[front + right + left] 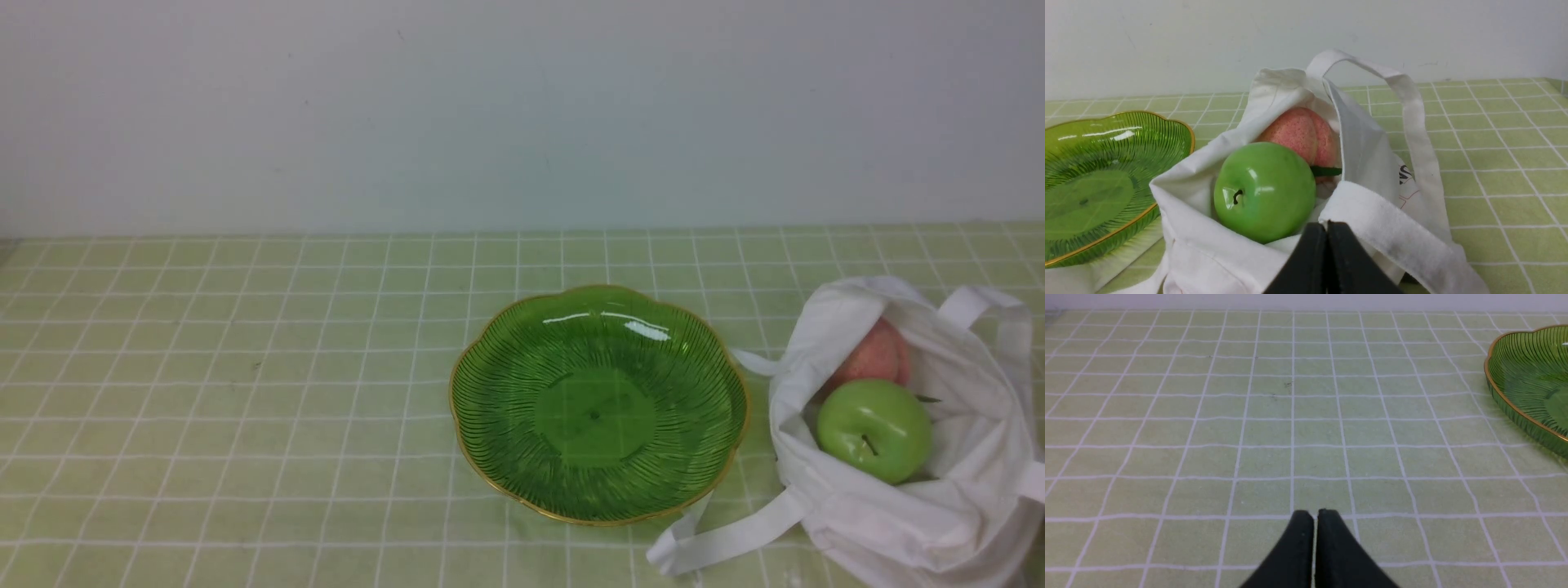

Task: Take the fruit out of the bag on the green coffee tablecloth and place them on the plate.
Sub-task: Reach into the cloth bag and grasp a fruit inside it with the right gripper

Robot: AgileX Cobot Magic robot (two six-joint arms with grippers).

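The white cloth bag (939, 506) lies open on the green grid tablecloth (245, 408) at the right. Inside it sit the green apple (873, 429) and, behind it, the pink peach (873, 355). The green glass plate (522, 359) with a gold rim stands empty left of the bag. Neither gripper shows in the front view. My right gripper (1326, 228) is shut and empty, just in front of the bag (1372, 151), near the apple (1265, 192) and the peach (1300, 130). My left gripper (1314, 516) is shut and empty above bare cloth, left of the plate (1527, 412).
A plain white wall runs along the back of the table. The bag's strap handles (718, 539) trail onto the cloth near the plate's front edge. Another strap (1412, 118) arches over the bag's far side.
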